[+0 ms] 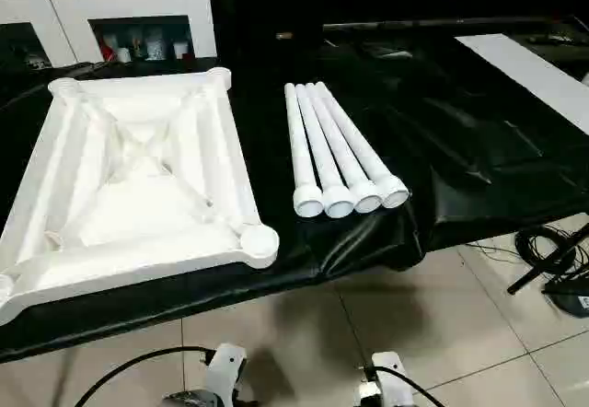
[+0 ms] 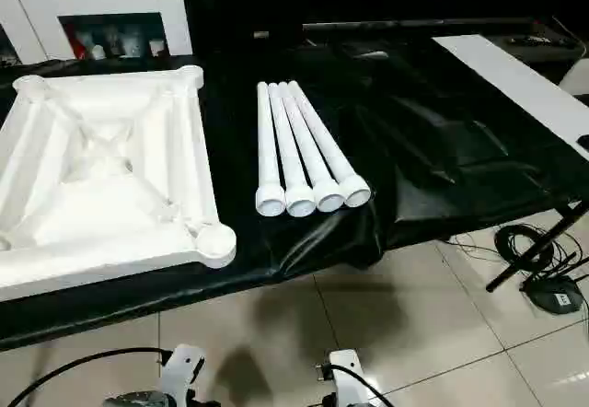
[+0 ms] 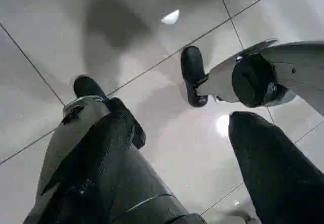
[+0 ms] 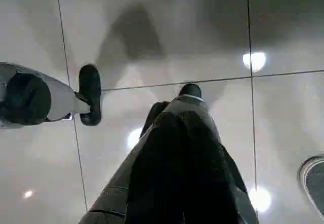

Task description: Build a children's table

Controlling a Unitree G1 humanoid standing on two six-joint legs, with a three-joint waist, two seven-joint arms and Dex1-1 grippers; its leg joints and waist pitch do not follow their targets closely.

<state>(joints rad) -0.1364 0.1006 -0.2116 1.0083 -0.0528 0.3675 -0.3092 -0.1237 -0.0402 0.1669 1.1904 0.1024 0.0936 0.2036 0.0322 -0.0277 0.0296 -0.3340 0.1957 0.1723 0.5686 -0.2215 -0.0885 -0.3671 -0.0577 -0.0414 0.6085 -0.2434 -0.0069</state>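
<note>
The white tabletop (image 1: pixel 129 181) lies upside down on the left of a black-covered table, ribbed underside up, with round sockets at its corners. To its right, four white tube legs (image 1: pixel 336 149) lie side by side, touching, wide ends toward me. Both arms hang below the table's front edge, well short of these parts. In the left wrist view my left gripper (image 3: pixel 164 102) points at the tiled floor, fingers (image 3: pixel 101 153) apart, nothing between them. In the right wrist view my right gripper (image 4: pixel 253 133) also faces the floor, closed and empty.
A white cabinet with glass doors (image 1: pixel 110 11) stands behind the table at the left. A white board (image 1: pixel 538 80) lies at the back right. Cables and a black stand (image 1: pixel 552 264) sit on the floor at the right. One of my feet (image 3: pixel 193 77) shows beside the left gripper.
</note>
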